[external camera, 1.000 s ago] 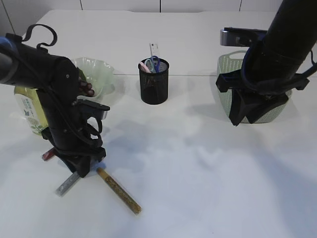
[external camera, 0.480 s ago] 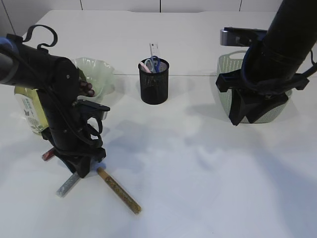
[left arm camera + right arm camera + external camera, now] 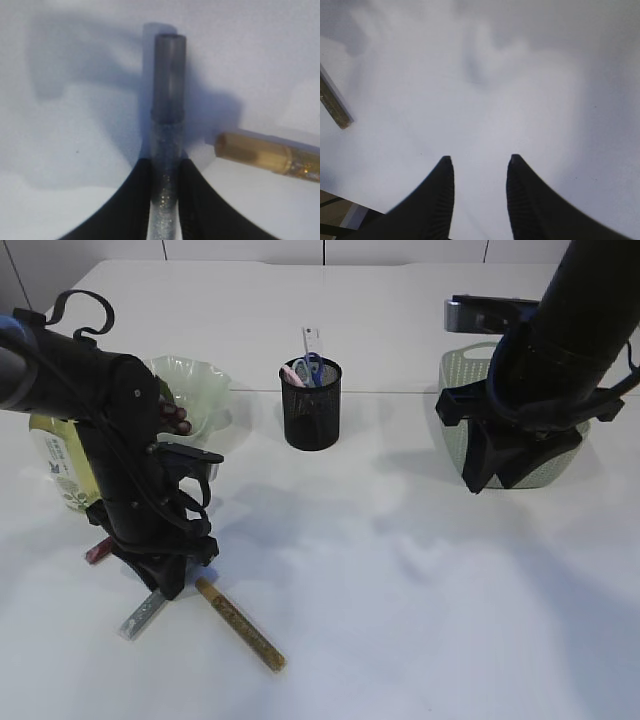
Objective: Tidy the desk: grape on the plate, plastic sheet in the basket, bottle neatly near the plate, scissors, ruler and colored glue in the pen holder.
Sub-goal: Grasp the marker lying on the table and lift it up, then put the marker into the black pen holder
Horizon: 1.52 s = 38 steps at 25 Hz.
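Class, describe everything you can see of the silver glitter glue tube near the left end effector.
The silver glitter glue tube is a slim, clear plastic-looking stick filled with silvery glitter, topped by a grey cylindrical cap. It lies flat on the white table, its cap end pointing away from the wrist camera. The left end effector has its two black fingers closed against the tube's sides, gripping the glittery body below the cap. A gold glitter glue tube lies close beside it at an angle, not touching it.
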Motion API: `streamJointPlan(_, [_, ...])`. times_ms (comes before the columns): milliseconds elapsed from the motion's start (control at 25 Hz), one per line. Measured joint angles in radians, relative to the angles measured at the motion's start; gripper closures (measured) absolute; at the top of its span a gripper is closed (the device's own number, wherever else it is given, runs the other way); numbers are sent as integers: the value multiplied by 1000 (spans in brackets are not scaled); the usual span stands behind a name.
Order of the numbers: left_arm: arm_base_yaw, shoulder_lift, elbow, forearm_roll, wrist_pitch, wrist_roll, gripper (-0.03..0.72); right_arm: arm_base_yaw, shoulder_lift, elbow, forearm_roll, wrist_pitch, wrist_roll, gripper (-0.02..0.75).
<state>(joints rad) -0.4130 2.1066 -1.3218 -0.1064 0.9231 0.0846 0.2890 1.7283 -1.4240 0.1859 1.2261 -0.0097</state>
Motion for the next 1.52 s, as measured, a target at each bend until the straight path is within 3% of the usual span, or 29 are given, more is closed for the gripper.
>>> streamJointPlan(680, [0, -68, 0, -19, 0, -35, 566, 0, 0, 0, 0, 0, 0, 447])
streamJointPlan(840, [0, -105, 51, -24, -20, -56, 566, 0, 0, 0, 0, 0, 0, 447])
streamJointPlan(1200, [0, -352, 250, -37, -254, -65, 566, 0, 0, 0, 0, 0, 0, 447])
streamJointPlan(1520, [0, -480, 274, -40, -554, -65, 566, 0, 0, 0, 0, 0, 0, 447])
